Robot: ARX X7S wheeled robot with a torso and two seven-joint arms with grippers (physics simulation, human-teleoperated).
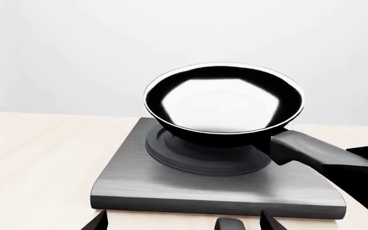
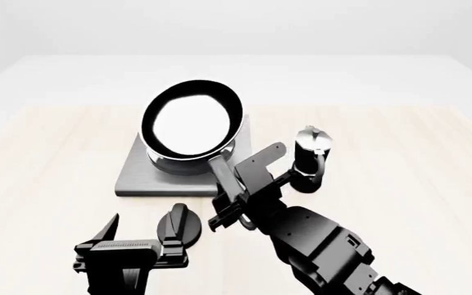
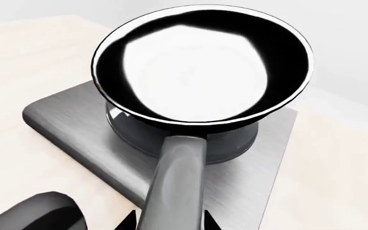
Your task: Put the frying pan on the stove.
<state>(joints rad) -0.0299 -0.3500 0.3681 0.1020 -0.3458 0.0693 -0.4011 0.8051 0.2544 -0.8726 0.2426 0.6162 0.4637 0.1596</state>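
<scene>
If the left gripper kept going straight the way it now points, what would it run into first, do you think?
Probably the small black knob right ahead of the open left gripper, then the front edge of the stove just beyond; depth is hard to judge.

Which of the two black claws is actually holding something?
The right gripper, the one on the thick arm: it is clamped on the frying pan by its long handle. The left gripper hangs open over the table, gripping nothing.

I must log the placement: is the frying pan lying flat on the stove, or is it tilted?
Tilted. The frying pan sits over the stove rings, rim raised away from the handle, which the right hand grips.
</scene>
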